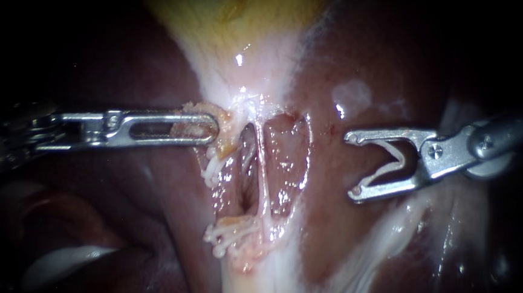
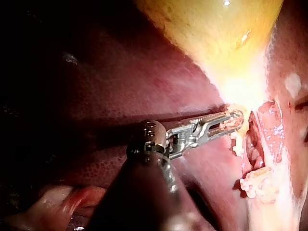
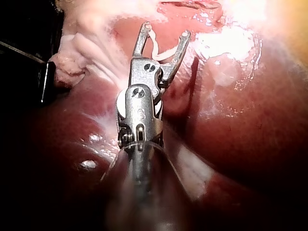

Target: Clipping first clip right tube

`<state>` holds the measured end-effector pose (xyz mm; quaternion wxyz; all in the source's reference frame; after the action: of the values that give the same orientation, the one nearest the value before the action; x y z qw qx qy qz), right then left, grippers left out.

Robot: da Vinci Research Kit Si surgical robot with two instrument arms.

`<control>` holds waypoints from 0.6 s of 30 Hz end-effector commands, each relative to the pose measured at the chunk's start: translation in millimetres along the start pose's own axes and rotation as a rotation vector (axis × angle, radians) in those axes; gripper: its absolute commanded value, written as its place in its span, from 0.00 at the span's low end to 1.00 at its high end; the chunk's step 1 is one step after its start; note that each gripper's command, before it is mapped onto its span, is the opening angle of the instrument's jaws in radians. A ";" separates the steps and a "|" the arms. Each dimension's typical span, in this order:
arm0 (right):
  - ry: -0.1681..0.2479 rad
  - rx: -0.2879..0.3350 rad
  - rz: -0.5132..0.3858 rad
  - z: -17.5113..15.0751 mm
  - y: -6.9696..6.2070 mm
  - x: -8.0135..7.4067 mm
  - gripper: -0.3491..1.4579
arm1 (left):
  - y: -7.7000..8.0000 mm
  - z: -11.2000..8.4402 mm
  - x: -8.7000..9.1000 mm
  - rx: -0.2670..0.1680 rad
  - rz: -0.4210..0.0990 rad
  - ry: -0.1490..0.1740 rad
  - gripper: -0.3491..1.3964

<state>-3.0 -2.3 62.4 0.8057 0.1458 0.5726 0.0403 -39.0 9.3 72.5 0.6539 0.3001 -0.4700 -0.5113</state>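
Right instrument (image 1: 352, 166) | my jaws carry an open clip (image 1: 384, 172); right tube (image 1: 262, 164) | likely soft, slippery, fragile; straddle mid-span; left instrument (image 1: 213, 126) | jaws pinching tissue (image 1: 228, 115)

Our left instrument (image 1: 212, 126) comes in level. Its slotted jaws are closed on the frayed tissue (image 1: 202, 109) at the upper left rim of an opened window below the yellow gallbladder (image 1: 229, 9). Inside that window we see a thin pale tube (image 1: 262, 170) running from its top to its bottom. Our right instrument (image 1: 352, 166) hangs well apart from the tube, over the liver (image 1: 383, 54). Its jaws are spread wide around a white clip (image 1: 390, 167) that touches both.
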 end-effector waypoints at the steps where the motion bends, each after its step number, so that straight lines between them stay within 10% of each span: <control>1: 0.000 0.000 0.000 0.0 0.0 0.0 0.47 | 0.0 -0.1 0.0 0.000 0.000 0.000 0.00; 18: 0.000 0.000 -0.001 0.0 -0.1 -0.1 0.47 | -2.1 -6.9 -3.3 -0.027 0.001 -0.036 0.00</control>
<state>-3.1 -2.4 62.4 0.8057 0.1457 0.5727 0.0398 -33.4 11.1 66.9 0.6496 0.2809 -0.4752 -0.5227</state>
